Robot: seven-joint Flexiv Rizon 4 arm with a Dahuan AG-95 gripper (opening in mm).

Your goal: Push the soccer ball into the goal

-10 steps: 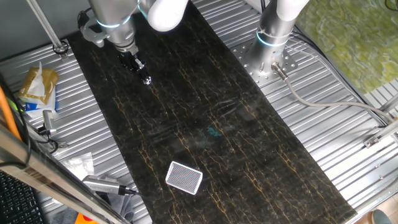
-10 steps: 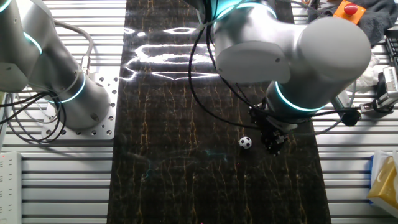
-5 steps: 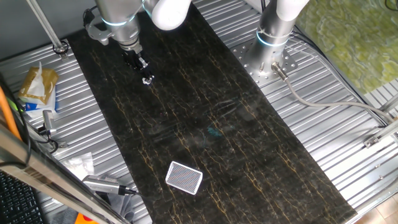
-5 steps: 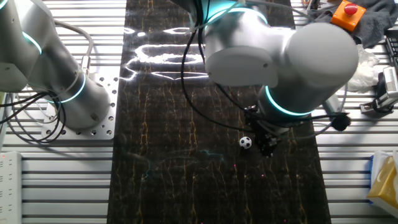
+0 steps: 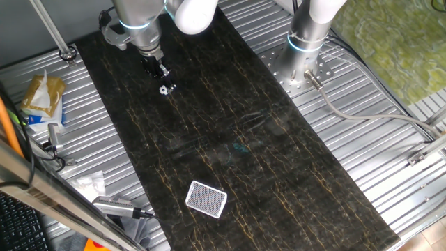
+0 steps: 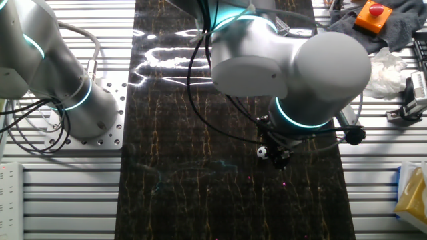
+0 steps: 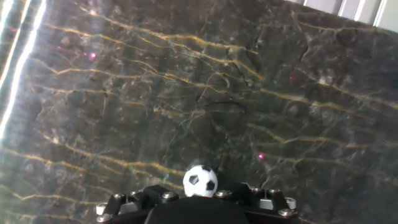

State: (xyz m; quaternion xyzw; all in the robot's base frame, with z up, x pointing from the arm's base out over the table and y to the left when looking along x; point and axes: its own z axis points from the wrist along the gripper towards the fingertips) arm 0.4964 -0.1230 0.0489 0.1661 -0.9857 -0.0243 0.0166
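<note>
The small black-and-white soccer ball [image 5: 165, 88] sits on the dark marbled mat [image 5: 251, 153] near its far end. It also shows in the other fixed view [image 6: 262, 152] and at the bottom of the hand view [image 7: 200, 180]. My gripper [image 5: 159, 72] is low over the mat, right behind the ball and touching it or nearly so; its fingers look shut and hold nothing. It shows too in the other fixed view [image 6: 280, 159] and the hand view [image 7: 198, 204]. The goal [image 5: 206, 199], a white-rimmed mesh rectangle, lies flat at the mat's near end, far from the ball.
A second arm's base [image 5: 305, 43] stands on the ribbed metal table right of the mat. A tissue packet [image 5: 42, 97] and a grey tool [image 5: 118, 207] lie to the left. An orange box with a red button [image 6: 372, 15] sits at the front left.
My gripper has slid across the mat up to the ball and now sits against it. The ball has barely moved.
</note>
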